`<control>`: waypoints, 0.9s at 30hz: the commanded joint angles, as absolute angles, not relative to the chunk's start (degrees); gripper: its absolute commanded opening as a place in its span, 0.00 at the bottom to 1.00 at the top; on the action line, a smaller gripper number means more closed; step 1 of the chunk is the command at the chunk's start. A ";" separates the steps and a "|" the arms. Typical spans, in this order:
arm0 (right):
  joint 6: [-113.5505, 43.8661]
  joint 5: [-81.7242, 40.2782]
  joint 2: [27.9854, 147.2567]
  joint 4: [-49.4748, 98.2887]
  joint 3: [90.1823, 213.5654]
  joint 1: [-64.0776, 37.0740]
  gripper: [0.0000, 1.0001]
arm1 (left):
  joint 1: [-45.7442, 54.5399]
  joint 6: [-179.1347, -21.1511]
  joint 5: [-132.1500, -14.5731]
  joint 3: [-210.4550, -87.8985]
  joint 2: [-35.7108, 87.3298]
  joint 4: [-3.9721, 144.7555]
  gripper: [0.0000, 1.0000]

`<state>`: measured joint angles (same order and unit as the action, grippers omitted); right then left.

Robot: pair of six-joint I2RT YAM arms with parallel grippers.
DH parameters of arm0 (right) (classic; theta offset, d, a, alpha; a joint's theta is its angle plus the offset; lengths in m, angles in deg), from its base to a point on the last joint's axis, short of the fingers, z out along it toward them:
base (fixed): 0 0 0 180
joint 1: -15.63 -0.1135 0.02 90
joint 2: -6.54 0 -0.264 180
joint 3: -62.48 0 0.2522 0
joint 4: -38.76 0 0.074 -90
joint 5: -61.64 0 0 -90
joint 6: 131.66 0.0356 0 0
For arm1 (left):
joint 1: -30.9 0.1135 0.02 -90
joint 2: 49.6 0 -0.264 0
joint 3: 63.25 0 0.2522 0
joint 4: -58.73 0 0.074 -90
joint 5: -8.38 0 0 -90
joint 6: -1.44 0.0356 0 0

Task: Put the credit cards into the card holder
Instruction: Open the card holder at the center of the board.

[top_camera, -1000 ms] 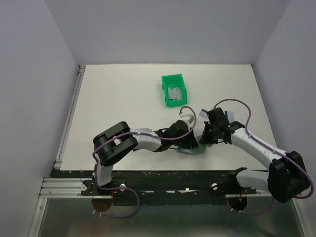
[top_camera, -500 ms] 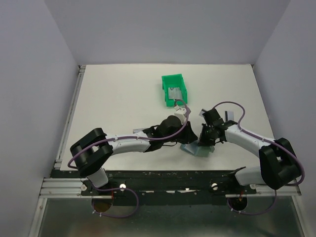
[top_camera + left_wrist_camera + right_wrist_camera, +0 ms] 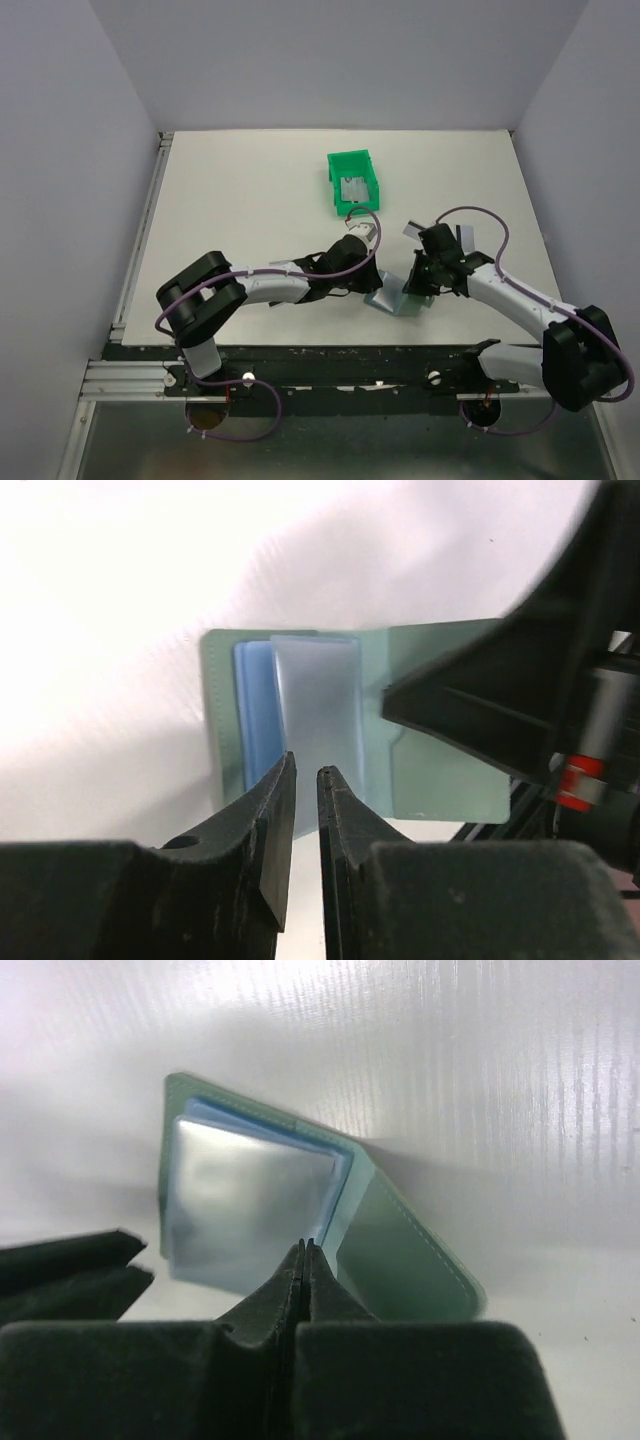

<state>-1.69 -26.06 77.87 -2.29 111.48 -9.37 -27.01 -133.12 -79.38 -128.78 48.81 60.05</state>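
Note:
The card holder point(image 3: 388, 301) lies open near the table's front edge, grey-green with paler blue pockets point(image 3: 255, 705). A silvery credit card point(image 3: 318, 700) sits in a pocket and sticks out; it also shows in the right wrist view point(image 3: 240, 1200). My left gripper point(image 3: 303, 770) is just in front of that card's outer edge. Its jaws are almost shut, with a narrow empty gap. My right gripper point(image 3: 305, 1245) is shut on the holder's inner edge by the fold and keeps one flap point(image 3: 400, 1260) raised. In the top view the left gripper point(image 3: 372, 278) and right gripper point(image 3: 410, 287) flank the holder.
A bright green bin point(image 3: 333, 186) stands farther back with another silvery card point(image 3: 353, 187) in it. Two small grey cards point(image 3: 411, 230) point(image 3: 466, 233) lie on the table by the right arm. Grey walls surround the white table.
My left gripper stayed by the holder's left side, moving only a little up and back. My right gripper stayed at the holder, shifting only slightly.

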 commanded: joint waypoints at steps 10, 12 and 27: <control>-2.37 -31.35 69.38 -14.55 112.45 -8.98 0.17 | -26.32 -132.86 -79.51 -130.88 50.95 60.81 0.28; -2.37 -31.26 70.34 -14.72 111.93 -8.98 0.17 | -26.32 -132.69 -79.43 -131.32 51.04 60.98 0.28; -2.37 -30.04 78.43 -10.42 109.29 -8.98 0.13 | -26.32 -131.63 -78.37 -133.87 52.27 62.30 0.28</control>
<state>-2.26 -29.40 77.26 -11.88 110.61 -9.37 -26.23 -132.53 -79.45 -132.10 50.98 61.58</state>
